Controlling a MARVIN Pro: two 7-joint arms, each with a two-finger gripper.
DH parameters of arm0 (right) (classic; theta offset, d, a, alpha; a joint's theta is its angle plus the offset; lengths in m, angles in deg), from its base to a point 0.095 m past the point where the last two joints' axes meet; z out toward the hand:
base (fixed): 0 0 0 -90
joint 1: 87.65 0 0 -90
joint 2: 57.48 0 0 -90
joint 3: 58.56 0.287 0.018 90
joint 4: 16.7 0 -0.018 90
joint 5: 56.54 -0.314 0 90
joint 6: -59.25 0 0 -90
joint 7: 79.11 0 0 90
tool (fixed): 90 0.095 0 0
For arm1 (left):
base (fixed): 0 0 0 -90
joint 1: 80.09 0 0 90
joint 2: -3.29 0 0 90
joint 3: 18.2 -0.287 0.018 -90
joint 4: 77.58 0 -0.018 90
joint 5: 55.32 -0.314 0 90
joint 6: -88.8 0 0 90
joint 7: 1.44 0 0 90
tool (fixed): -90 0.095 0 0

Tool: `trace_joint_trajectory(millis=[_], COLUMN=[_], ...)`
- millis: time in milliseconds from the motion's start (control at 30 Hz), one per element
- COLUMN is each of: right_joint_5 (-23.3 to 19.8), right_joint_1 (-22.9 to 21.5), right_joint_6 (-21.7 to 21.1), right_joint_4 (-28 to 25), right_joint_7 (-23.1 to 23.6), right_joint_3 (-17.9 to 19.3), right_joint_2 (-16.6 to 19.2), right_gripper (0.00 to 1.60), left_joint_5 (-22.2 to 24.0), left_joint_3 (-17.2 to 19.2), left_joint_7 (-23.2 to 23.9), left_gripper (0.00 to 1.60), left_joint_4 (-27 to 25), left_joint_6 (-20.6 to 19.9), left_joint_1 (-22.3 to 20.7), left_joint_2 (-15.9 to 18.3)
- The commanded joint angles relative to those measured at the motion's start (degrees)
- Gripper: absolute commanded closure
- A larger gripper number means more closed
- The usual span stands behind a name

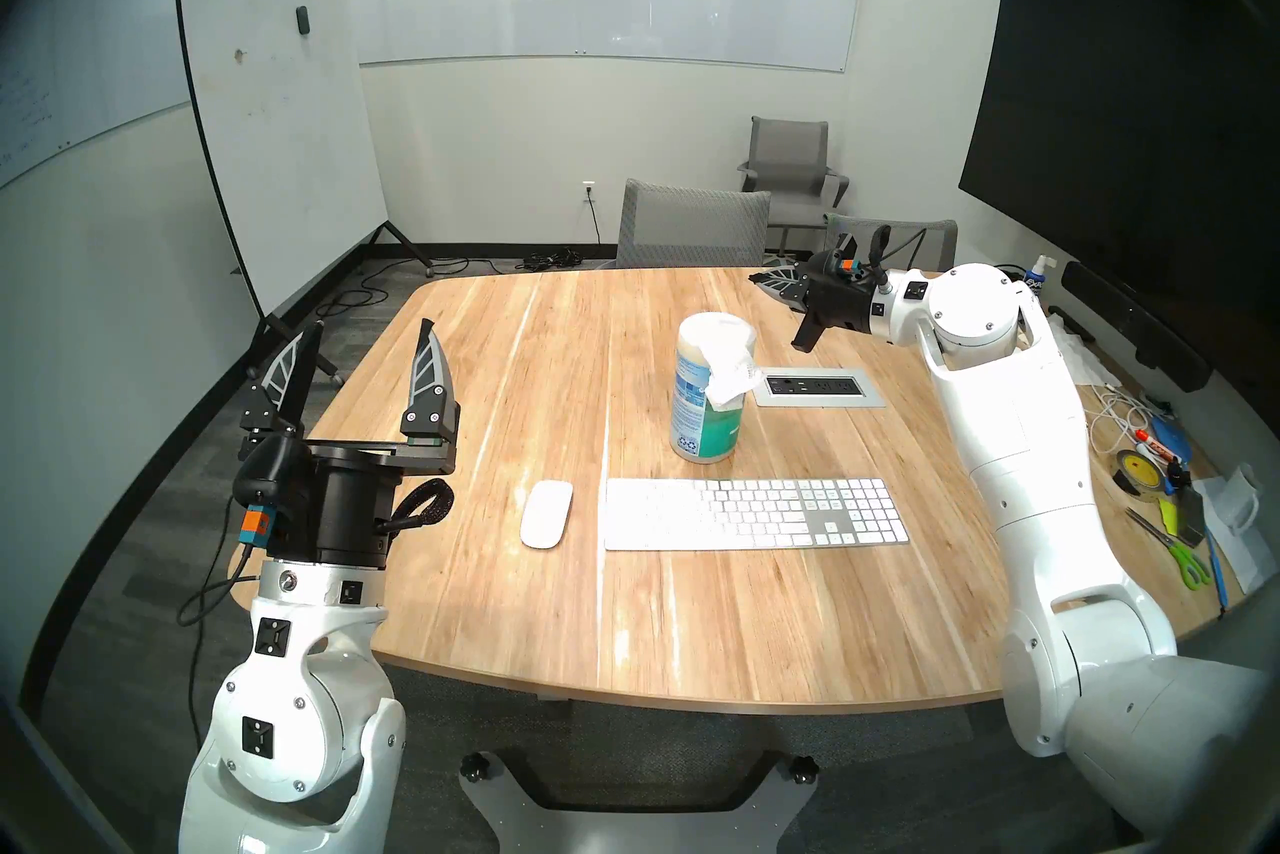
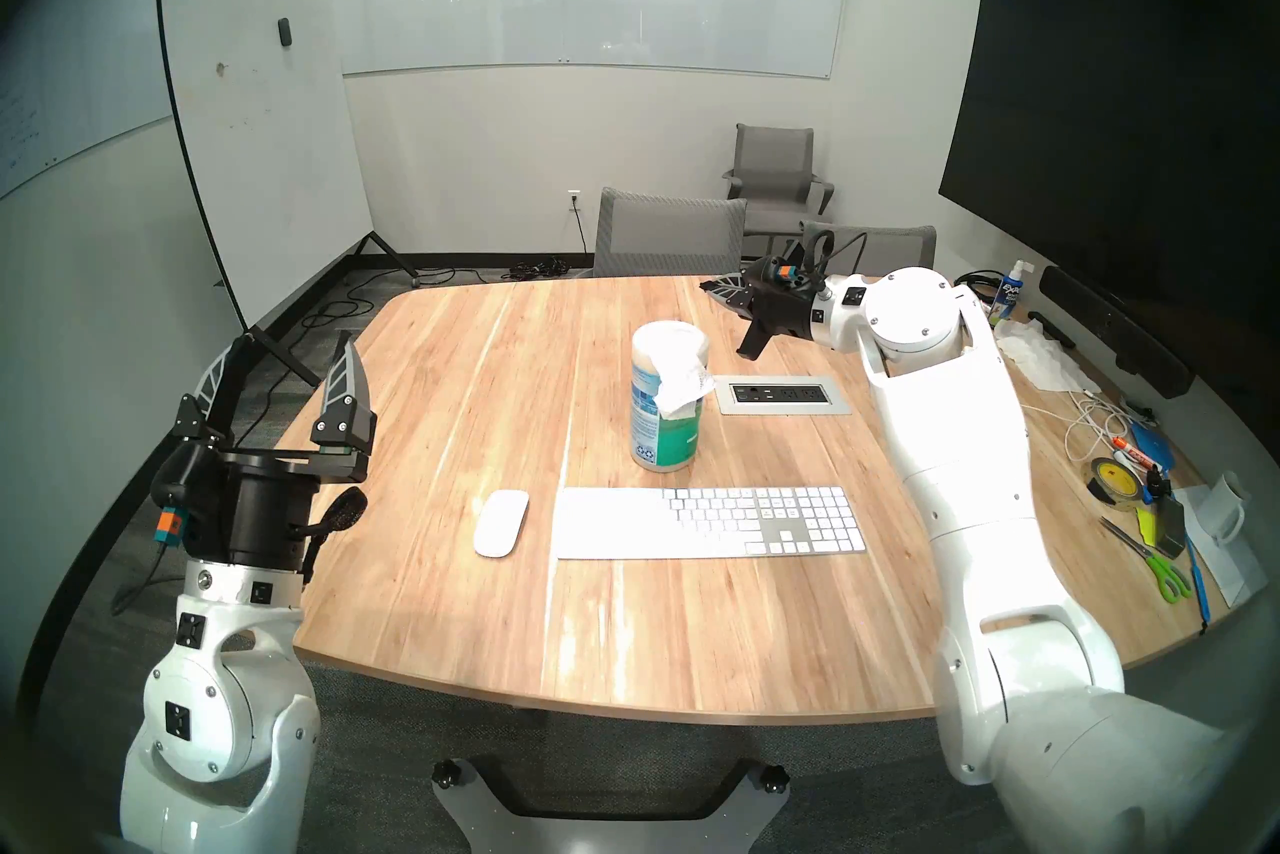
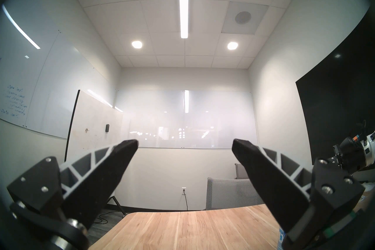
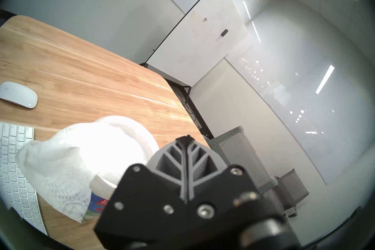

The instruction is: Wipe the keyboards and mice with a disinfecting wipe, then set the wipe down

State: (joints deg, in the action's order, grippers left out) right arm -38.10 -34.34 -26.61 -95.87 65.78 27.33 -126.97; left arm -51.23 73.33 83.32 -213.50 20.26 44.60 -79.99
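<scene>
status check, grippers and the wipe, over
Left gripper open, empty, raised off table edge. Right gripper shut, empty, beyond canister. Wipe hanging from canister top; keyboard, mouse untouched. Nothing blocking.

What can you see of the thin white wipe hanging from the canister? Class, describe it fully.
The thin, crumpled white disinfecting wipe is soft and cloth-like with a faint quilted texture. It sticks out of the white lid of the upright blue-green canister and droops down its right side, touching only the canister. Neither gripper holds it. The white keyboard lies nearer the robot.

A wooden table (image 1: 485, 610) is fitted with a power outlet panel (image 1: 819, 389). Scissors (image 1: 1177, 551) and tape (image 1: 1136, 470) are noted at its right edge.
</scene>
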Motion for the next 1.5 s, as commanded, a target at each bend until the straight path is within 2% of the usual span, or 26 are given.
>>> trace_joint_trajectory(millis=[0,367,1467], right_joint_5=[-0.49,0.6,3.72], right_joint_1=[2.41,5.69,4.57], right_joint_6=[0.32,1.48,5.3], right_joint_4=[-3.51,-4.85,-0.15], right_joint_7=[-0.19,-1.58,-2.77], right_joint_3=[0.68,0.34,-0.24], right_joint_2=[0.22,-0.58,-1.73], right_gripper=[1.6,1.6,1.6], left_joint_5=[0.03,0.03,0.03], left_joint_3=[-0.02,-0.02,-0.02], left_joint_7=[-0.1,-0.1,-0.1], left_gripper=[0.0,0.0,0.0], left_joint_4=[-1.35,-1.35,-1.34], left_joint_6=[0.11,0.11,0.12], left_joint_1=[-0.03,-0.03,-0.04], left_joint_2=[-0.11,-0.11,-0.11])
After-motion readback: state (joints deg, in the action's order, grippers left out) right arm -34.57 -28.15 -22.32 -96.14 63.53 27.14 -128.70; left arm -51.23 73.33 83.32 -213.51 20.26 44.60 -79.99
